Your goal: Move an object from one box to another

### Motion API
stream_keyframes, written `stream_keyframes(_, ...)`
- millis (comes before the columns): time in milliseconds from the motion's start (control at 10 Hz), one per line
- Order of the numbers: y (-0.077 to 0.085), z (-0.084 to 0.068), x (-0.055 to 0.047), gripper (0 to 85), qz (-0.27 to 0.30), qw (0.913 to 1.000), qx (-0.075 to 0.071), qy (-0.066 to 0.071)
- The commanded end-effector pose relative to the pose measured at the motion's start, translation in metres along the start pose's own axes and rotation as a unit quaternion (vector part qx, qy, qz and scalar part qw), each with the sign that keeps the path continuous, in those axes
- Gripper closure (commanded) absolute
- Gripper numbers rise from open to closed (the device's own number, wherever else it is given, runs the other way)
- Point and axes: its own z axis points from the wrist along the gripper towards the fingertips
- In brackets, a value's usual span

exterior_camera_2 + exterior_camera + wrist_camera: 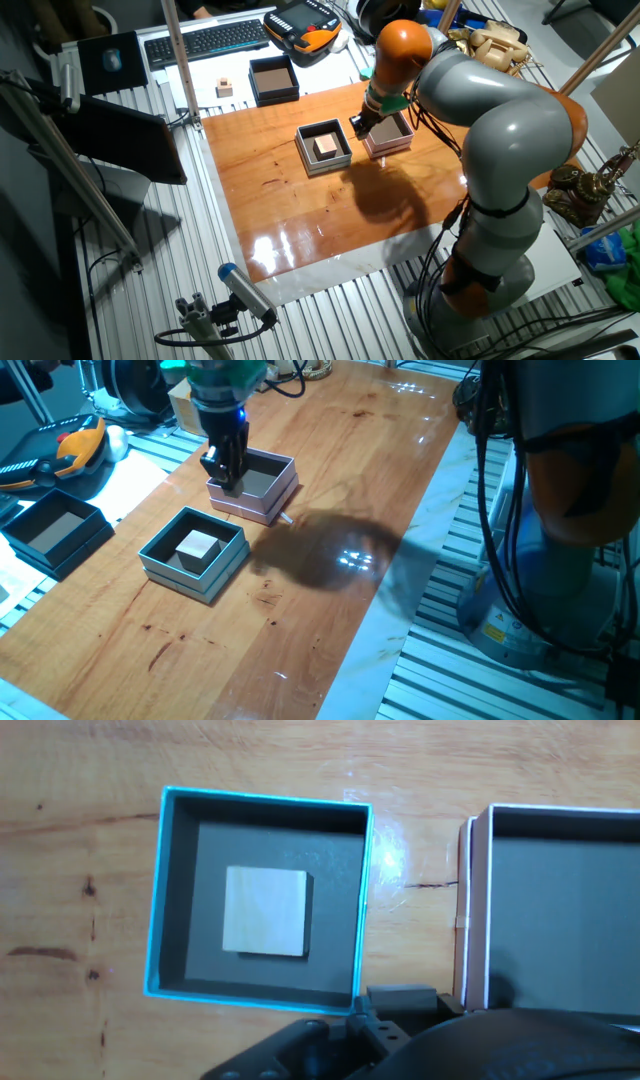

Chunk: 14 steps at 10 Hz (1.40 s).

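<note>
On the wooden table [330, 480], going left to right from one fixed view, I see a black box [55, 530] off the wood at the left edge, then the teal box [193, 555], then the pink box [255, 485] up and to the right of it. Teal and pink sit near each other, not touching; hand view shows bare wood between them. A pale wooden cube [198, 547] rests flat inside the teal box, roughly centred, clear of all four walls. I see nothing in the part of the pink box interior that shows.

My gripper [224, 473] hangs over the near-left edge of the pink box, fingers pointing down, tips well above rim level. Fingers read as one dark mass in both fixed views, and the hand view shows dark housing at the bottom, so I cannot tell how far they are spread. A small grey block is held between them. Cube is not in my grasp.

The other fixed view adds a keyboard [205, 40] behind the table.
</note>
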Motion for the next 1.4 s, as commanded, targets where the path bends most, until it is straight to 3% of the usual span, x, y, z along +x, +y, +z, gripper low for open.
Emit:
stream_keyframes(0, 0.0, 0.0, 0.0, 85.0, 0.01, 0.9999, 0.007, 0.002)
stream_keyframes(400, 0.0, 0.0, 0.0, 85.0, 0.005, 0.9994, 0.028, 0.02)
stream_keyframes(600, 0.0, 0.0, 0.0, 85.0, -0.006, 0.9996, 0.028, 0.006)
stream_keyframes(800, 0.0, 0.0, 0.0, 85.0, -0.009, 0.9999, 0.01, -0.009)
stream_keyframes(900, 0.0, -0.001, 0.001, 85.0, -0.014, 0.9997, 0.013, -0.014)
stream_keyframes(1200, -0.006, -0.002, 0.001, 85.0, -0.015, 0.9995, 0.029, -0.006)
stream_keyframes(1300, -0.012, -0.001, 0.001, 85.0, -0.008, 0.9996, 0.027, -0.005)
